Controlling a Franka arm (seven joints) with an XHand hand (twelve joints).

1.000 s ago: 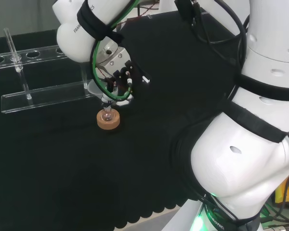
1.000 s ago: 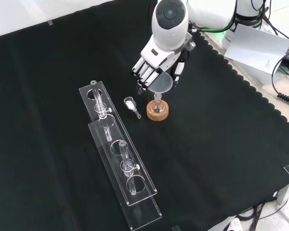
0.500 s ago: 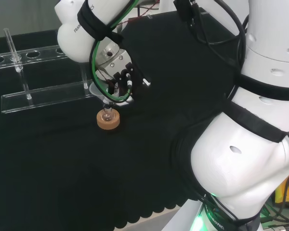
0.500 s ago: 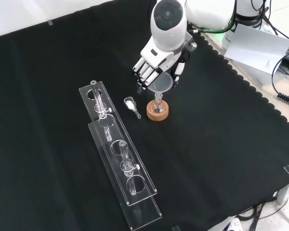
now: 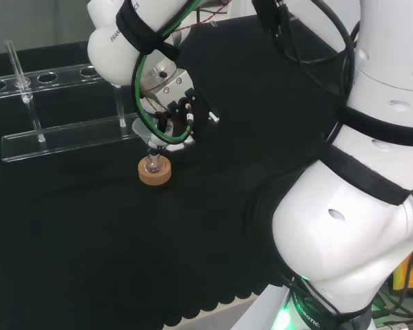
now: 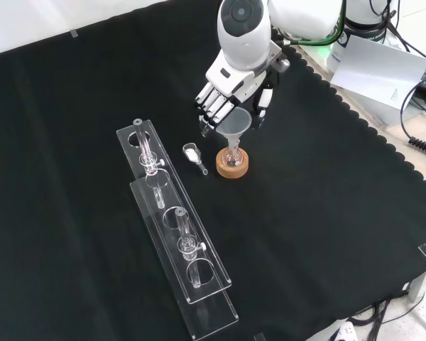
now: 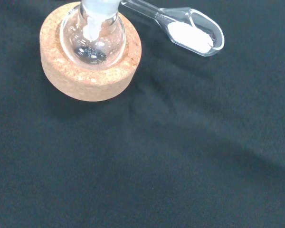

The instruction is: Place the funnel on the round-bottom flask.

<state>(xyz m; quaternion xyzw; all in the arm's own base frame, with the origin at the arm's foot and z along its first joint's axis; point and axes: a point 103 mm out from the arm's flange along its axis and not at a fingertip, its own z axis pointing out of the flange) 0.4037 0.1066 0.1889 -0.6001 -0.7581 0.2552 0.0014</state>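
Clear glass funnel (image 6: 236, 123) standing in the neck of the small round-bottom glass flask (image 6: 231, 156) on its round cork ring stand (image 6: 232, 165).
Black and white robot hand (image 6: 231, 92) hovers just above the funnel's rim, fingers (image 6: 211, 108) relaxed and spread, gripping nothing. In the front view, a small clear glass scoop holding white powder (image 6: 192, 153) lies on the black cloth (image 6: 326, 213) just left of the stand.
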